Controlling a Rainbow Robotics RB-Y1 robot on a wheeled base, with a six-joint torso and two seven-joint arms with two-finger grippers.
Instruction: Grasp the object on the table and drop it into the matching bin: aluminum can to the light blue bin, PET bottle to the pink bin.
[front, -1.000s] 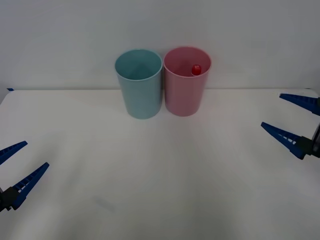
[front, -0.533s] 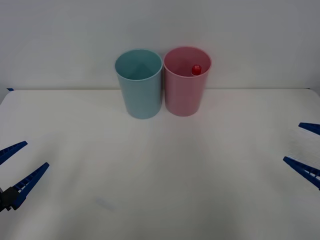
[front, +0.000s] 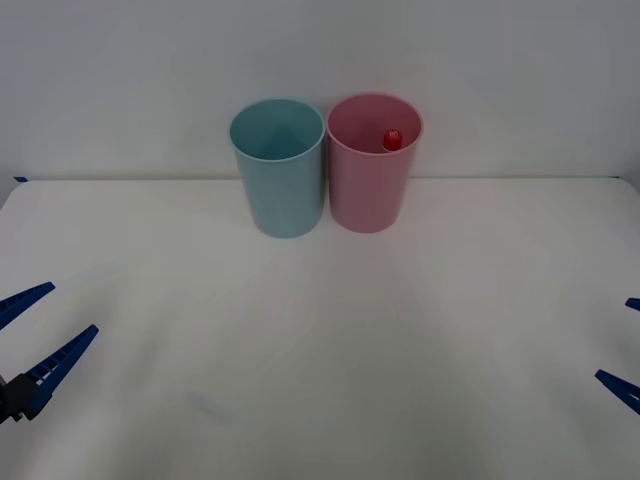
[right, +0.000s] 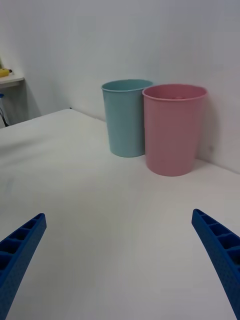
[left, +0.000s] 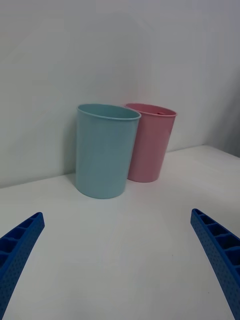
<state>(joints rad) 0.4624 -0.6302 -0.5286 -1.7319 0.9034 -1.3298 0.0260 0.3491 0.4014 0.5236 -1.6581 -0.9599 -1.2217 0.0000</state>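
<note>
Pincers left (front: 30, 345) and right (front: 628, 350) hover released at table (front: 320, 330) edges.

The white bench (front: 320, 330) carries two tall cups at its far edge near the wall: the light blue bin (front: 279, 168) and the pink bin (front: 372, 165), standing upright just beside each other.

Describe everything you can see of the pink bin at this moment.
The pink bin is a tall, round, smooth plastic cup tapering toward its base. It stands upright and open-topped at the far side of the white table, by the wall, on the robot's right of the light blue bin, their rims about touching. Inside, a bottle's red cap shows below the rim.
</note>
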